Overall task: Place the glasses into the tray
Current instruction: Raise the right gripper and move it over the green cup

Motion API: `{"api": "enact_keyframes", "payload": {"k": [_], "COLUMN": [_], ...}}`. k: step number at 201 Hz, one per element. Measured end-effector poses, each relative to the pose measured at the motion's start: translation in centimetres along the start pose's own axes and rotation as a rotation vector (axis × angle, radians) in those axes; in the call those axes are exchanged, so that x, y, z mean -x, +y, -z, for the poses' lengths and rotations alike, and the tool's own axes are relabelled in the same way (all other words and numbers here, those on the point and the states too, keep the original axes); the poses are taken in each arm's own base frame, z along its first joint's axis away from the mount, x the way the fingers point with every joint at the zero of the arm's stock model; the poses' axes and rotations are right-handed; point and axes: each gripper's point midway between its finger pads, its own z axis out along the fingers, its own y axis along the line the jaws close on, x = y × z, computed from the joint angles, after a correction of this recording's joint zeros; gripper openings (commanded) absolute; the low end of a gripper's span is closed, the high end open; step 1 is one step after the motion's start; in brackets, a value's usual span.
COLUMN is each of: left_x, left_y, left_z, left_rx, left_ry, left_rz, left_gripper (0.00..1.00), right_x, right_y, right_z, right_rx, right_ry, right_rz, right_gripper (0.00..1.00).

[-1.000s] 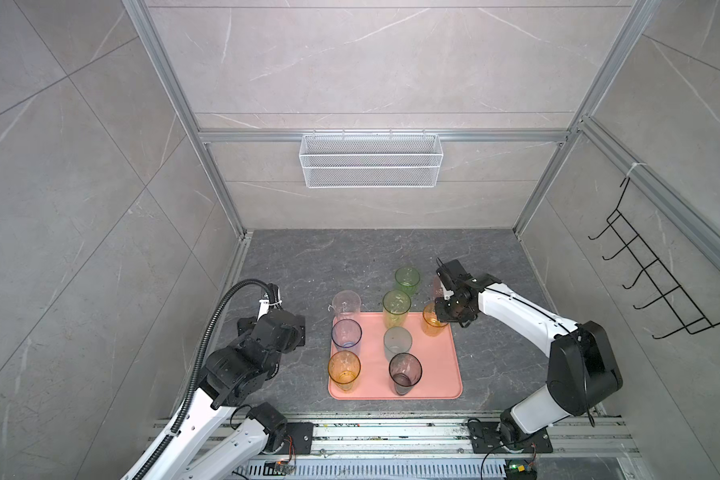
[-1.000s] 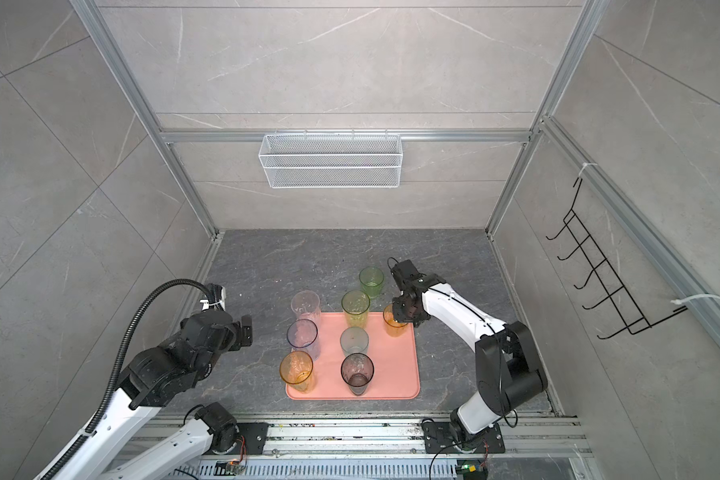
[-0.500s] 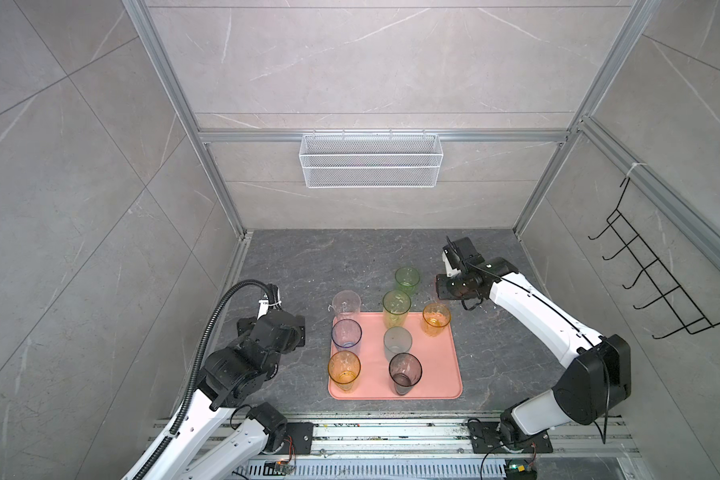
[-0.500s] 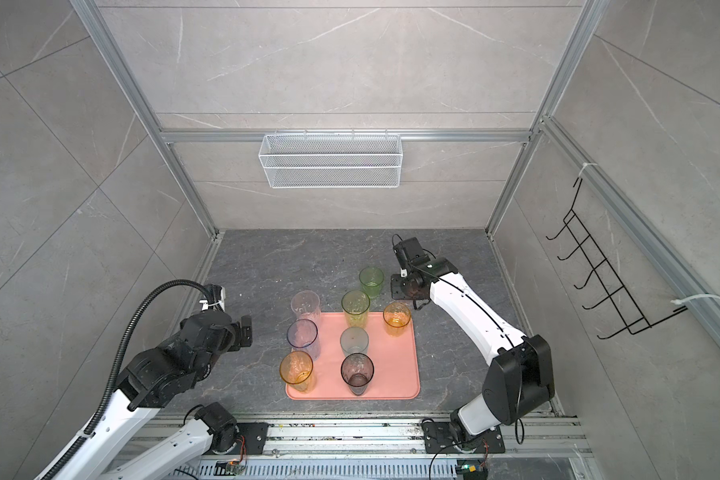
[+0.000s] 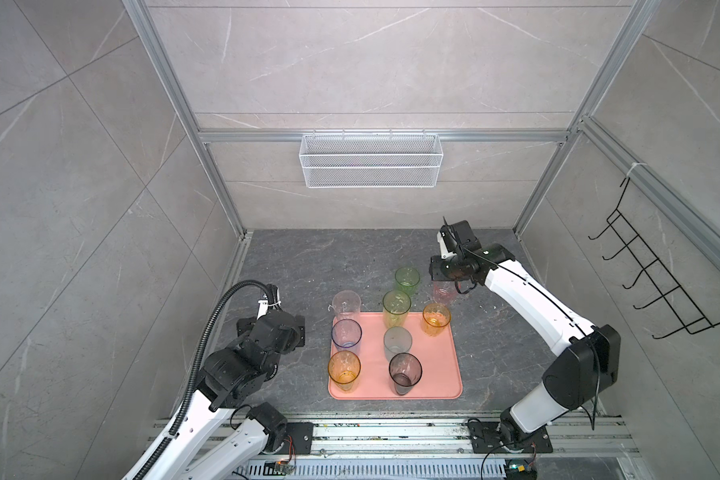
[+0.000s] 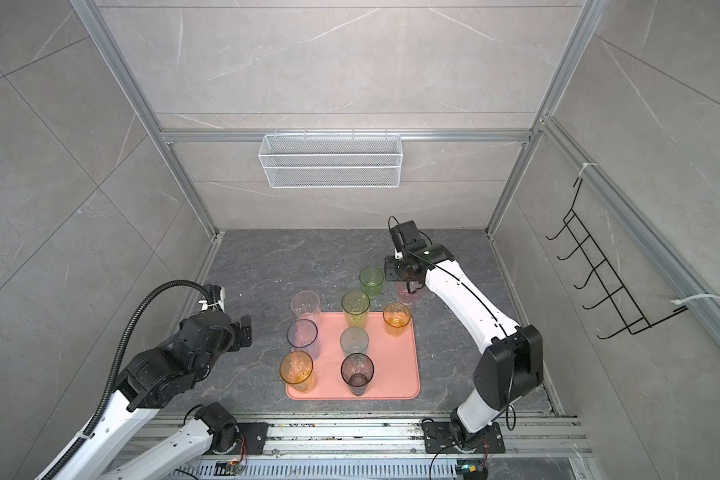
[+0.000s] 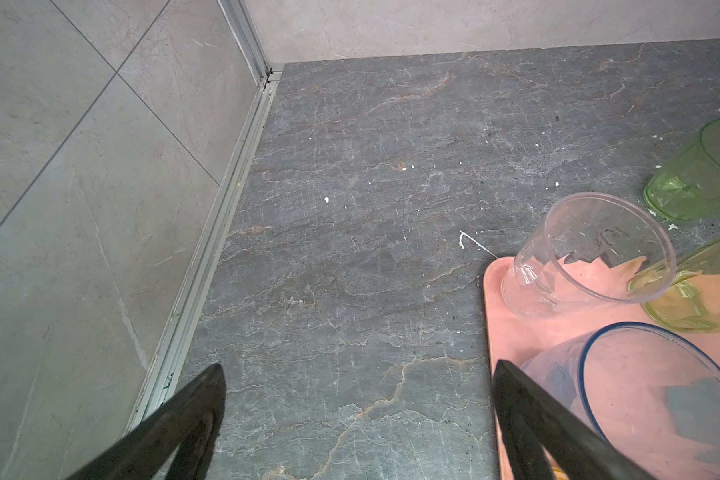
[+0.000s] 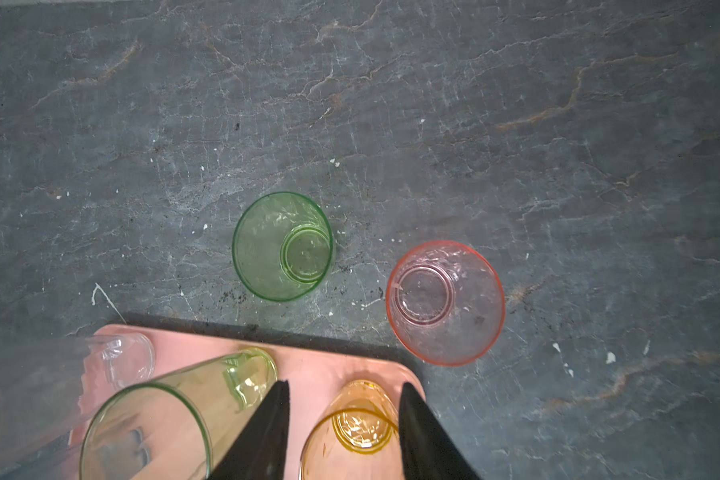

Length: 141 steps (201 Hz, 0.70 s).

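Note:
The salmon-pink tray holds several glasses: clear, blue, tall amber, smoky black, teal-grey, tall green and short amber. A short green glass and a pink glass stand on the floor beyond the tray. My right gripper hangs open and empty high above the short amber glass. My left gripper is wide open and empty, left of the tray.
A white wire-mesh basket hangs on the back wall and a black hook rack on the right wall. Aluminium frame posts stand at the corners. The dark stone floor stretches behind the glasses.
My right gripper let go of the short amber glass in the tray's far right corner, opened, then rose and drew back toward the far right. The left arm stayed still.

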Motion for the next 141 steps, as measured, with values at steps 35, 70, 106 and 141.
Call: {"api": "enact_keyframes", "payload": {"k": [35,70,106,141], "left_x": [0.0,0.0,0.0,0.0], "left_y": [0.0,0.0,0.0,0.0], "left_z": [0.0,0.0,0.0,0.0], "left_rx": [0.0,0.0,0.0,0.0], "left_ry": [0.0,0.0,0.001,0.001], "left_rz": [0.0,0.0,-0.001,-0.001], "left_gripper": [1.0,1.0,1.0,1.0], "right_x": [0.3,0.7,0.4,-0.2], "right_y": [0.4,0.9,1.2,1.2], "right_z": [-1.9,-3.8,-5.9,-7.8], "right_rx": [0.0,0.008,0.01,0.003], "right_ry": [0.015,0.025,0.052,0.086], "right_rz": [0.001,0.001,-0.001,-0.005], "right_gripper": [0.47,0.47,0.46,0.45]}}
